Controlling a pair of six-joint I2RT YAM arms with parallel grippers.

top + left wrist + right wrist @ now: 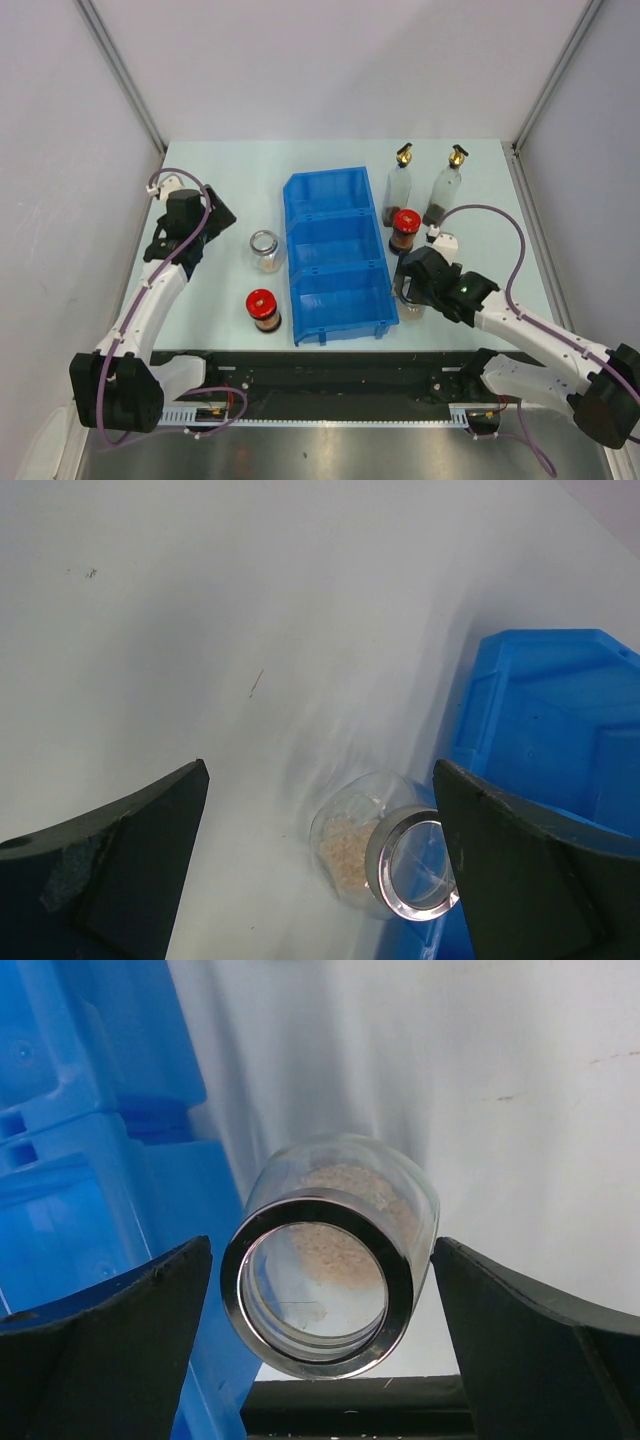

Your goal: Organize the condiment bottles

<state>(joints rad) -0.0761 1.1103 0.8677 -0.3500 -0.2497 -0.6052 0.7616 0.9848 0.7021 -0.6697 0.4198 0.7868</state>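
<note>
The right gripper (322, 1245) hangs low over the table (230, 170), just beside the right wall of the blue bin (335, 240), at the side of its nearest compartment. Its two fingers (110, 1345) are spread apart, and the right silver-lidded jar (330, 1260) stands between them. In the right wrist view I cannot tell whether the fingertips touch the glass, but they do not look pressed on it. This jar is clear, holds a pale grainy content and shows its silver lid to the camera. The left gripper (320, 770) is at the left side of the table, and its fingers (130, 865) are also wide apart and hold nothing. In front of it, apart from the fingertips, the left silver-lidded jar (266, 250) stands on the table, near the left wall of the bin but not in it. The left red-lidded jar (263, 310) stands closer to the arm bases, also left of the bin. On the other side, the right red-lidded jar (404, 232) stands just beside the right wall of the bin. Behind it, toward the far edge, are the left tall bottle (398, 188) and the right tall bottle (445, 192), both upright with gold spouts, near each other but not touching.
</note>
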